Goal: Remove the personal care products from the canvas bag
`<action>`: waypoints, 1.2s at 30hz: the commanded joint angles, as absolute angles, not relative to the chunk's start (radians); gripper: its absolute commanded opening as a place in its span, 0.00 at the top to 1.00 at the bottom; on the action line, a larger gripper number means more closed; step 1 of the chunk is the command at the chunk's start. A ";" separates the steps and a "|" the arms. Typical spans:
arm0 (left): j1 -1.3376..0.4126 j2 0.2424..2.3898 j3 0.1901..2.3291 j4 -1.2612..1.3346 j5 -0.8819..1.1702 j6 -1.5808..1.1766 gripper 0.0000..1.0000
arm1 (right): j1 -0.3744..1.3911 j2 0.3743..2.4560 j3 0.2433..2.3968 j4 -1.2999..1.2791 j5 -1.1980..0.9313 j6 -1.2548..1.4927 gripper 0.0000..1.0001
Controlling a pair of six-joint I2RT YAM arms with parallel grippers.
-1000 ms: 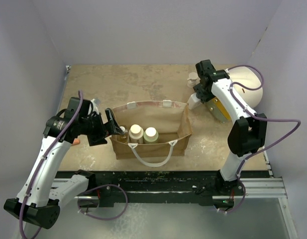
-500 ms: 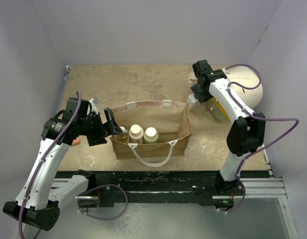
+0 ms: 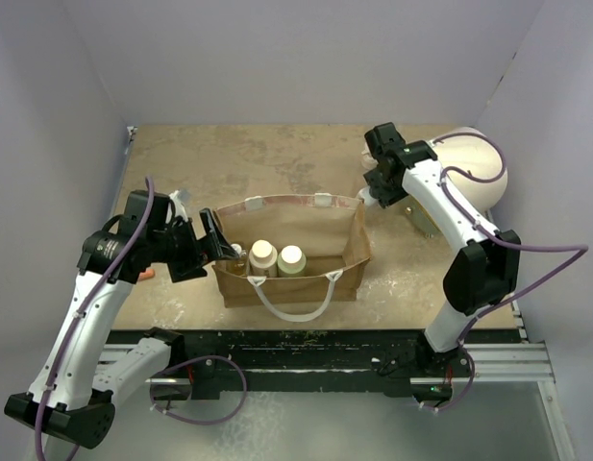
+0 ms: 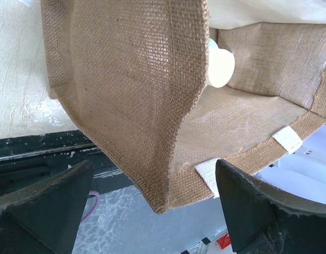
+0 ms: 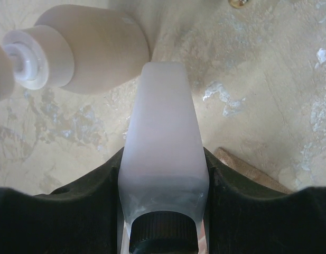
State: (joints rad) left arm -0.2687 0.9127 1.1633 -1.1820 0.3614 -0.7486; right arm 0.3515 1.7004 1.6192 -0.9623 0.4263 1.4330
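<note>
The canvas bag [image 3: 294,252] stands upright in the middle of the table. Inside it stand a cream wide-capped bottle [image 3: 263,254], an olive-green cream-capped bottle [image 3: 291,257] and a small bottle at the left end [image 3: 239,254]. My left gripper [image 3: 217,246] is open, and its jaws straddle the bag's left end wall [image 4: 136,90]. A pale cap [image 4: 221,66] shows inside the bag. My right gripper [image 3: 376,188] is shut on the white black-capped bottle [image 5: 163,106], just past the bag's right back corner. The beige pump bottle [image 5: 89,47] is on the table right beside it.
The large white-orange-yellow cylinder [image 3: 481,165] lies at the back right behind my right arm. A thin orange marker [image 3: 147,274] pokes out under my left arm. The bag's rope handle [image 3: 294,305] hangs over its near side. Grey walls close in the table on three sides.
My right gripper has moved a little left and toward the front with the white bottle. The left arm and the bag have hardly moved.
</note>
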 commanded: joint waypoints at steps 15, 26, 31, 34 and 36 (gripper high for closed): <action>-0.267 0.934 1.232 -1.219 0.336 -0.700 0.01 | 0.352 1.758 1.651 -0.929 0.491 1.575 0.85; -0.266 0.918 1.226 -1.232 0.336 -0.685 0.01 | 0.359 1.777 1.674 -0.949 0.539 1.567 0.43; -0.267 0.922 1.215 -1.233 0.366 -0.677 0.01 | 0.359 1.762 1.688 -0.952 0.539 1.558 0.24; -0.267 0.929 1.211 -1.232 0.388 -0.667 0.01 | 0.358 1.740 1.693 -0.974 0.545 1.552 0.19; -0.267 0.930 1.200 -1.228 0.405 -0.663 0.01 | 0.359 1.715 1.689 -0.979 0.566 1.528 0.15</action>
